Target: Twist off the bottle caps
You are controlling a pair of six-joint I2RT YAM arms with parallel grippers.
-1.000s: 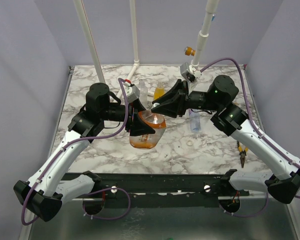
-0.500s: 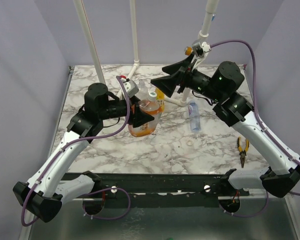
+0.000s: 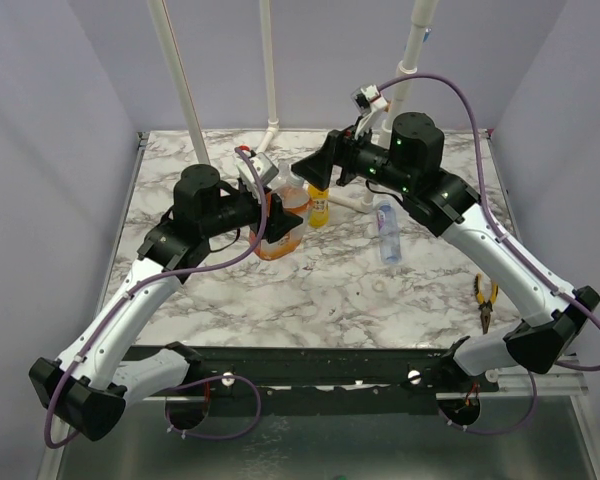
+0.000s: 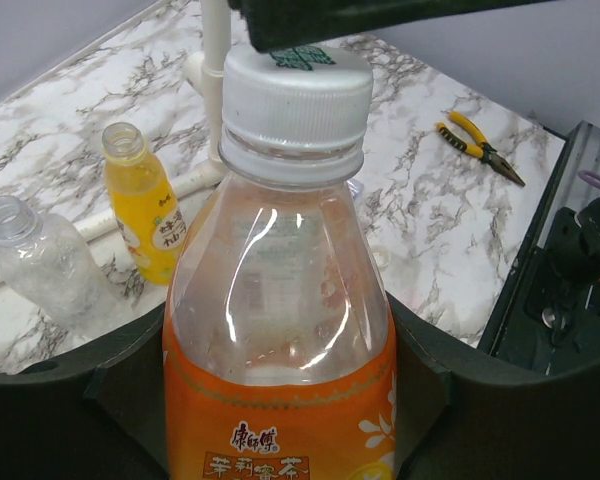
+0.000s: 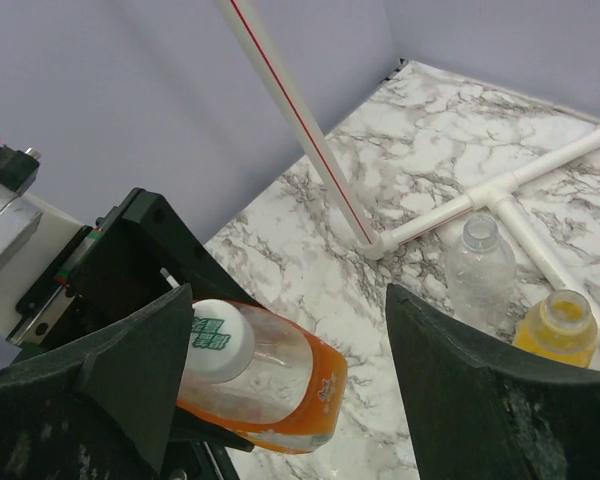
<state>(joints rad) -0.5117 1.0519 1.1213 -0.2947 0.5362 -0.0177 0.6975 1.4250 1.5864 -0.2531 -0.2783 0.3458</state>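
My left gripper (image 3: 272,226) is shut on the squat orange bottle (image 4: 280,370), its fingers (image 4: 450,400) pressed to both sides of the label. The bottle leans toward the right arm, and its white cap (image 4: 295,95) with green print is still on the neck. My right gripper (image 5: 290,335) hangs open just above; the cap (image 5: 218,338) sits close to its left finger, with a wide gap to the other. The slender yellow-orange bottle (image 3: 319,205) and a small clear bottle (image 5: 477,265) stand uncapped behind. The clear blue-labelled bottle (image 3: 387,228) lies on its side.
A white pipe frame (image 3: 271,130) rises from the back of the marble table (image 3: 180,290). Yellow-handled pliers (image 3: 484,300) lie at the right edge. A small loose cap (image 3: 380,285) rests on the table in front of the lying bottle.
The right gripper was shut at the orange bottle's cap; it has opened and pulled back. The left arm has carried the bottle backward and more upright.
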